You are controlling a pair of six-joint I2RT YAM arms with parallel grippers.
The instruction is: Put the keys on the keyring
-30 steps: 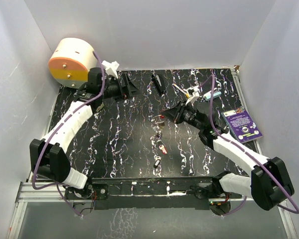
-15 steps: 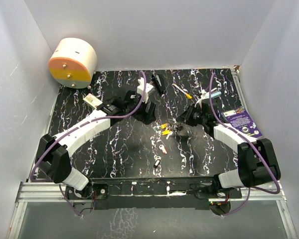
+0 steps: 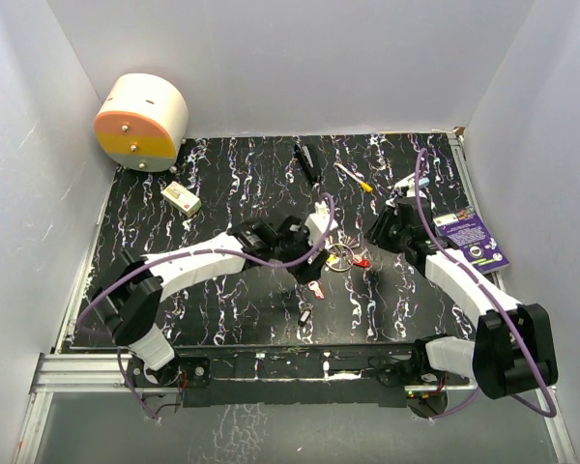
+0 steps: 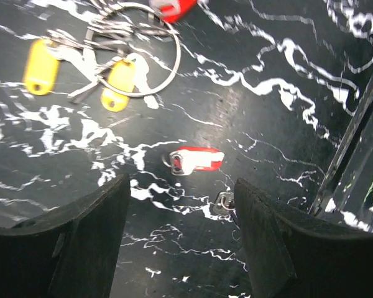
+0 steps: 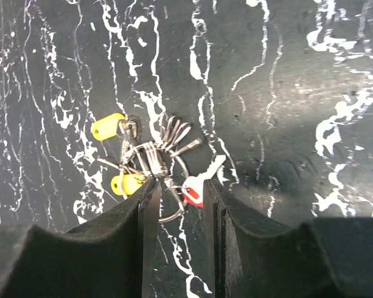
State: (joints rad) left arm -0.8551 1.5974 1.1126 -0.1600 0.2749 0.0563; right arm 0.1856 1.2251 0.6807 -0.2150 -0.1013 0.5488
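The left end effector, spread, should straddle the loose red key just beside the keyring and close squarely on its head, the right end effector part-open at the keyring

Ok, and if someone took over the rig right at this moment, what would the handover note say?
Left gripper: open, empty, over a loose red key.
Right gripper: open, empty, beside the keyring.
Done: keyring lies mid-table with two yellow keys and a silver bunch on it.
Unclear: second red key touches the ring; cannot tell if threaded.
Left: loose red key and black key, both nearer the arm bases.
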